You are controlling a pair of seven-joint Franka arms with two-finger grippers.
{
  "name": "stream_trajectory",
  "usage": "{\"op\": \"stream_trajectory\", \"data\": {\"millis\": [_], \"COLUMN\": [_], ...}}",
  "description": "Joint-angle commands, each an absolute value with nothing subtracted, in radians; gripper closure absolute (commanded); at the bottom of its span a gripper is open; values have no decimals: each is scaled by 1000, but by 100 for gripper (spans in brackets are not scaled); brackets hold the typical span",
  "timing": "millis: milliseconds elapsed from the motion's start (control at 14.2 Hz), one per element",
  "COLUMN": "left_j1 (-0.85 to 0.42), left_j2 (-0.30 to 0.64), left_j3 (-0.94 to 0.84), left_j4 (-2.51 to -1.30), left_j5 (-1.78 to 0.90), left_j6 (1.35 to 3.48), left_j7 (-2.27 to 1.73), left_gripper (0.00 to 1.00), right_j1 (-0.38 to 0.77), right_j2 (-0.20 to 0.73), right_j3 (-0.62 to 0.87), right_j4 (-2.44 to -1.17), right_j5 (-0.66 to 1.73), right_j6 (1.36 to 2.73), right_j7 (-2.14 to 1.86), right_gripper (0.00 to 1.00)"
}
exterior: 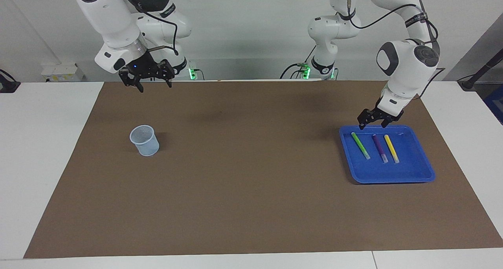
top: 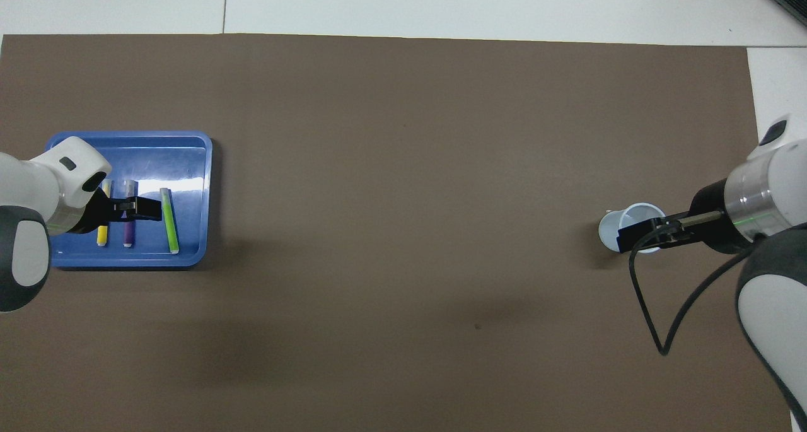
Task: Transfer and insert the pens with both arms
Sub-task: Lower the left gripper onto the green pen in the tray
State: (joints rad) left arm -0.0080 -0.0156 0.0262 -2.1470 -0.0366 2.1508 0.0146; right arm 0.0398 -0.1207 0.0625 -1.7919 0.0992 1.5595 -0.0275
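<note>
Green pen (exterior: pixel 360 145), purple pen (exterior: pixel 379 148) and yellow pen (exterior: pixel 391 148) lie side by side in a blue tray (exterior: pixel 408 172) at the left arm's end of the table (exterior: pixel 251 206); left end effector (exterior: pixel 372 121), fingers apart, hangs over the middle of the tray, empty; right end effector (exterior: pixel 146 81), fingers apart, hangs empty above the brown mat (exterior: pixel 251 182), with a pale mesh cup (exterior: pixel 145 140) standing below it.

Brown mat (exterior: pixel 251 190): covers most of the white table (exterior: pixel 43 151). Blue tray (exterior: pixel 412 172): shallow, rectangular, lying flat on the mat at the left arm's end, just below the left claw (exterior: pixel 372 122). Pale mesh cup (exterior: pixel 145 140): upright on the mat at the right arm's end, well below the raised right claw (exterior: pixel 148 81).
</note>
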Motion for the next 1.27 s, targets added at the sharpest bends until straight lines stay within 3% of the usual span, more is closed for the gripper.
{"op": "stream_trajectory", "data": {"millis": [0, 633, 1196], "left_j1": [-8, -9, -5], "left_j2": [0, 143, 209], "left_j3": [28, 28, 28], "left_j4": [-2169, -2168, -2177], "left_j5": [-51, -51, -51], "left_j6": [2210, 2353, 2413], "left_j7": [9, 14, 17], "left_gripper": [1, 2, 8], "right_j1": [29, 37, 38], "right_j2": [-152, -156, -158], "right_j3": [64, 64, 69], "right_j4": [-1835, -1847, -1850], "right_j5": [168, 273, 311], "right_j6": [1557, 1577, 1601], "right_j7": [-22, 72, 81], "right_gripper": [0, 0, 0]}}
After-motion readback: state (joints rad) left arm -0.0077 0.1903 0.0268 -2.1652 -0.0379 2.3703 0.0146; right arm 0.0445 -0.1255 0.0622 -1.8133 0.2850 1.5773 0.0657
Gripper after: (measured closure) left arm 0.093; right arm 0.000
